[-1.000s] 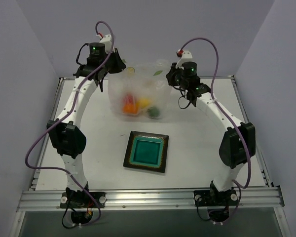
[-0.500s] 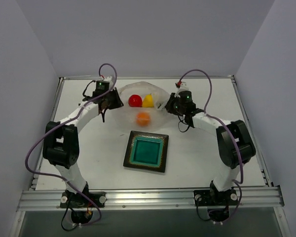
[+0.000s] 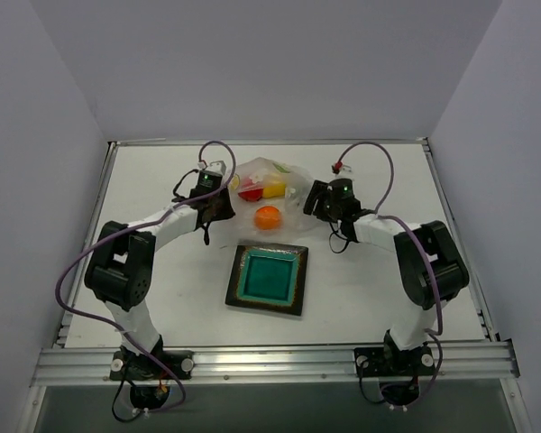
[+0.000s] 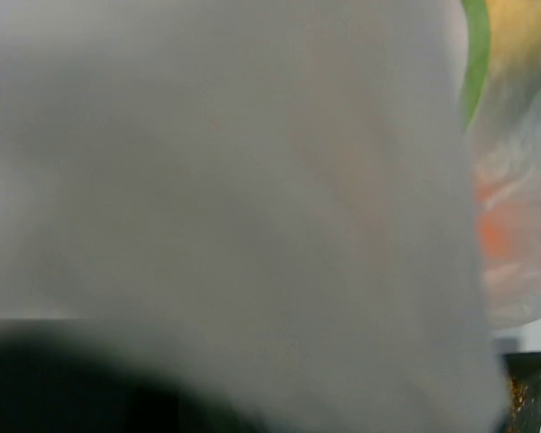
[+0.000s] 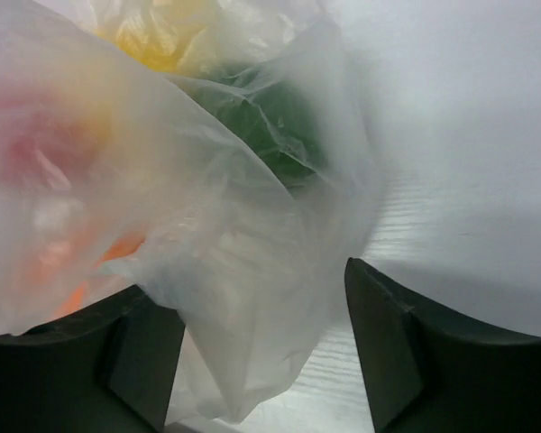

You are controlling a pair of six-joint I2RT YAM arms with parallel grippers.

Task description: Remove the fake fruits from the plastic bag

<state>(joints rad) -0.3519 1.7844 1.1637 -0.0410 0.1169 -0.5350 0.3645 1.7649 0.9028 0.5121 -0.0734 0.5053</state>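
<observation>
The plastic bag lies crumpled on the table between my two grippers. Through its film I see the fake fruits: a red one, a yellow one and an orange one nearest the plate. The right wrist view also shows a dark green one inside the film. My left gripper sits at the bag's left edge, shut on the film, which blankets the left wrist view. My right gripper stands open at the bag's right edge, a loose fold of plastic bag hanging between its fingers.
A square teal plate with a dark rim lies just in front of the bag, its corner showing in the left wrist view. Raised rails border the table on the left, right and back.
Both arms have come down from holding the bag up to the table, drawing it nearer the plate. The right gripper has opened and let go of the film.
</observation>
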